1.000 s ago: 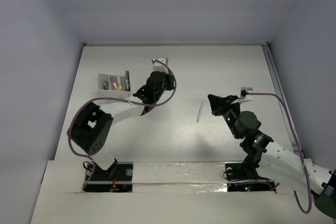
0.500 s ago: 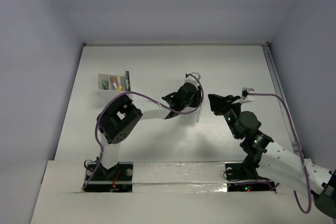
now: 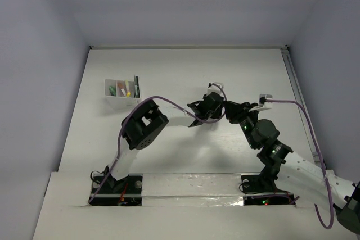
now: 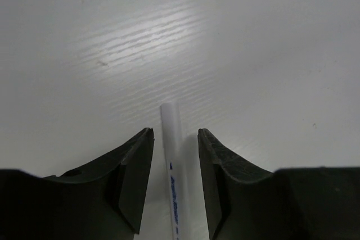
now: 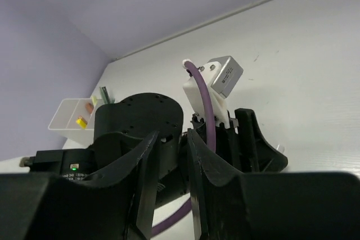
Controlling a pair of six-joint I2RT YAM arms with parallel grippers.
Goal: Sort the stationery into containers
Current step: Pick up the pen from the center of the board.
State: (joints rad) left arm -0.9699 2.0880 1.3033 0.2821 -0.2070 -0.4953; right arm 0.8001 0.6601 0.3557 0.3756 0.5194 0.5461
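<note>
Stationery left to sort comes down, as far as these views show, to one white pen (image 4: 170,122) with blue print, lying flat near the middle of the table (image 3: 169,71). The left fingers (image 4: 132,167) stand apart, one on each side of it, with a sliver of table showing on both sides, so nothing is gripped yet. Only the pen's end pokes past the fingertips; the rest runs back under the wrist. The right fingers (image 5: 147,161) are apart too and hold nothing (they face the left arm (image 5: 140,119), very near). The white compartment tray (image 3: 121,97), with a few small coloured pieces (image 3: 121,89) in it, sits well apart at the far left.

Trouble could come three ways, I judge. A thin round pen on a smooth table may roll or skid if one finger reaches it first. A clamp so near one end could let the long part droop or pivot on the carry to the tray. And with the two arms' ends so close together, a lift or swing by either risks a knock that jars the pen.
</note>
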